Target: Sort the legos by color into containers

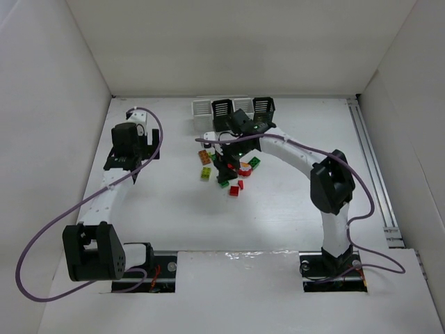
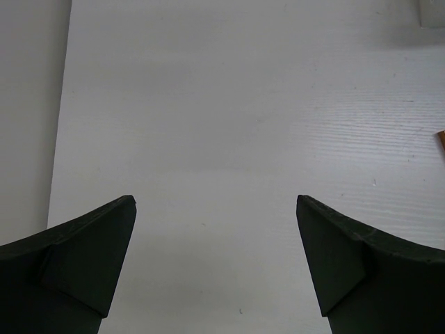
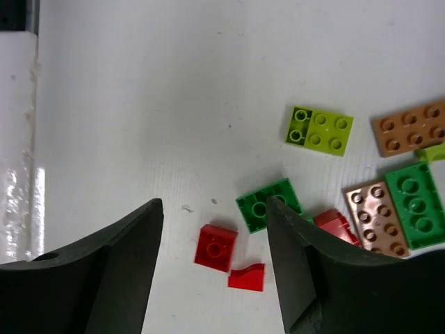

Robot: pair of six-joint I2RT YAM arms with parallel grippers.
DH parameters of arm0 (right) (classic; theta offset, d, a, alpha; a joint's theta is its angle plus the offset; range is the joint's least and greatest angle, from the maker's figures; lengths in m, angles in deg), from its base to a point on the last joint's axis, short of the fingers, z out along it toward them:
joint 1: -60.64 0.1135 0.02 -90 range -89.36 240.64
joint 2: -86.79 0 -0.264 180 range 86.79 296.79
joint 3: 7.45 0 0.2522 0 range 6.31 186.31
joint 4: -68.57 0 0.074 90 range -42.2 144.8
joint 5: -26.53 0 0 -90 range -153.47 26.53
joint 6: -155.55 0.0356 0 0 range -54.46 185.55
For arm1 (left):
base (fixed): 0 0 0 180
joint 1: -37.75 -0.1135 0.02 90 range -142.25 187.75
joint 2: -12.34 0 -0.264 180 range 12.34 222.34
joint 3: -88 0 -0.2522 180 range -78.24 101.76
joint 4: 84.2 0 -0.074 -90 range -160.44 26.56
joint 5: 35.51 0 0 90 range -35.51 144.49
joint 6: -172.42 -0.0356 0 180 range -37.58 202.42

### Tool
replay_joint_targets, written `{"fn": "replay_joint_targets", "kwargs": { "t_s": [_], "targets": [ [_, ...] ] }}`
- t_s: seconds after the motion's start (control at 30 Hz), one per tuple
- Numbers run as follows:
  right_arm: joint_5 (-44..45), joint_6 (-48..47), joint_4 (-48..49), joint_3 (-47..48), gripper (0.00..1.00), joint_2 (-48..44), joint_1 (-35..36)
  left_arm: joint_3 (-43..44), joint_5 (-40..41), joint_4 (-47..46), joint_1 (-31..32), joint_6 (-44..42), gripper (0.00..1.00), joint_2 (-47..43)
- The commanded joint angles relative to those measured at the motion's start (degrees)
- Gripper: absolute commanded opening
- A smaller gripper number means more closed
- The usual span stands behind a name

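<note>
Right wrist: right gripper (image 3: pixel 214 206) over red lego (image 3: pixel 215 247), table edge (image 3: pixel 36 104) leftward

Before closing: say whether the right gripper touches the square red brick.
Apart. Right wrist view shows white table between the square red brick and both fingers of the right gripper.

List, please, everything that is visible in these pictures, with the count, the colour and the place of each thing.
white containers: two, white, far table edge, alternating with the black ones
black containers: two, black, same row
red legos: three, red, nearest in the right wrist view
green legos: three, green, beside the red ones
yellow-green lego: one whole, yellow-green, farther out
orange legos: two, orange to tan, right side of that view
table: one, white
cables: two, purple, one along each arm
left gripper: open, over bare table
right gripper: open, red legos seen between its fingers
</note>
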Motion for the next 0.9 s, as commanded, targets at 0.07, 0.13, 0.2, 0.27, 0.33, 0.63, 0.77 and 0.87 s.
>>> {"fn": "replay_joint_targets", "kwargs": {
  "t_s": [0.07, 0.13, 0.2, 0.27, 0.33, 0.63, 0.77, 0.87],
  "targets": [
    [-4.30, -14.43, -1.28, 3.42, 0.69, 2.19, 1.20, -1.76, 1.34, -1.78, -0.36, 0.36, 0.99, -2.29],
    [-4.30, -14.43, -2.42, 7.71, 0.73, 4.91, 1.21, -1.76, 1.34, -1.78, -0.36, 0.36, 0.99, -2.29],
    [-4.91, -14.43, -4.35, 10.54, 0.77, 8.26, 1.21, -2.29, 1.34, -2.31, -0.36, 0.36, 0.99, -2.29],
    [-4.91, -14.43, -4.36, 12.84, 0.77, 9.58, 1.74, -2.29, 1.34, -2.31, -0.36, 0.36, 0.99, -2.29],
    [-3.96, -14.43, -4.36, 12.84, 0.77, 10.38, 2.26, -2.29, 1.34, -2.84, -0.36, 0.36, 0.99, -2.29],
    [-0.08, -2.58, 3.70, 11.62, 0.81, 13.45, 1.21, -2.29, 1.34, -3.45, -0.36, -0.17, 0.99, -1.77],
    [2.90, 3.23, 10.56, 10.39, 0.81, 12.93, 0.59, -3.61, 0.72, -3.45, -0.36, 0.45, 0.99, -1.77],
    [5.36, 4.99, 12.59, 10.38, 0.82, 12.93, 0.59, -4.13, 0.19, -3.45, -0.36, -0.07, 0.99, -1.77]
  ]
}}
